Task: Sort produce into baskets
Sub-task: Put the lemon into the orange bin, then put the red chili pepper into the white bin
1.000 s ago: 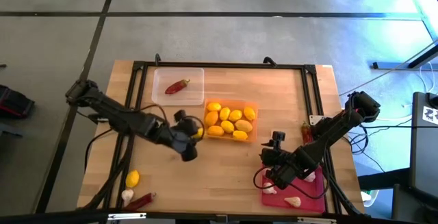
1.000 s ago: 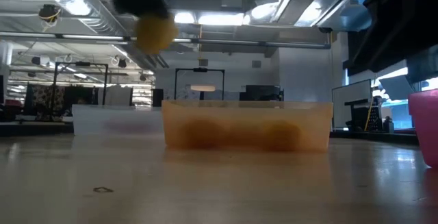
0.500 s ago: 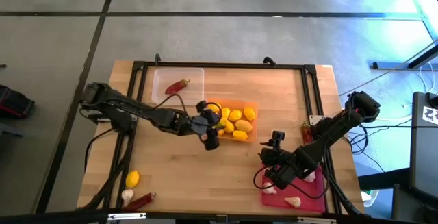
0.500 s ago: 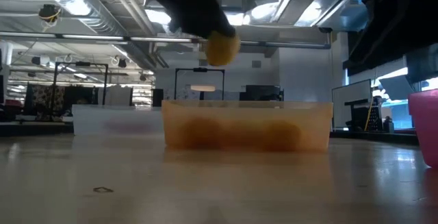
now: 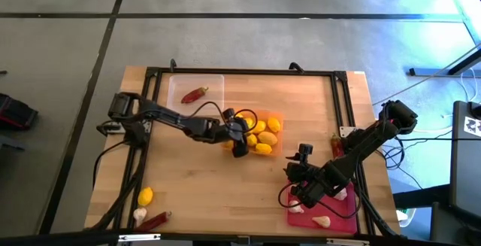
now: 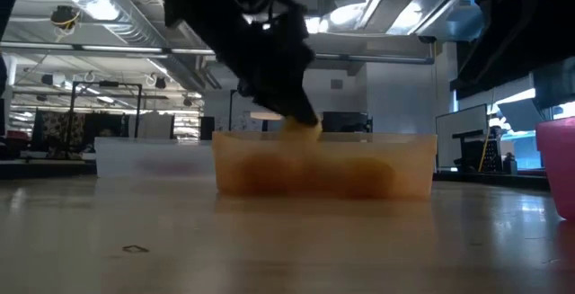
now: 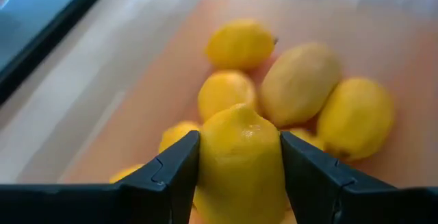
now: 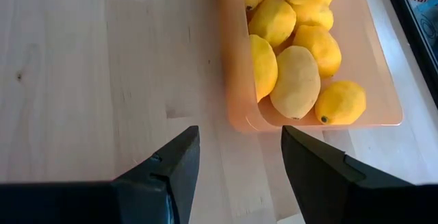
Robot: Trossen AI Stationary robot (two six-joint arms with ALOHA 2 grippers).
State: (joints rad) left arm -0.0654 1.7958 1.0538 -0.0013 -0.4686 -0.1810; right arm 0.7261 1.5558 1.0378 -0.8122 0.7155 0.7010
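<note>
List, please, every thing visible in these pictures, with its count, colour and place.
Table: one, light wood, under everything.
Clear tray: one, far left, holding one red chili.
Orange tray: one, at the centre.
Lemons in the orange tray: yellow; several, exact count unclear.
Held lemon: one, yellow, over the orange tray.
Red-pink tray: one, near right, holding whitish garlic bulbs.
Loose produce: near-left corner, one yellow lemon, one whitish garlic, one red chili.
Left gripper: dark, shut on the held lemon.
Right gripper: dark, open, beside the red-pink tray.
</note>
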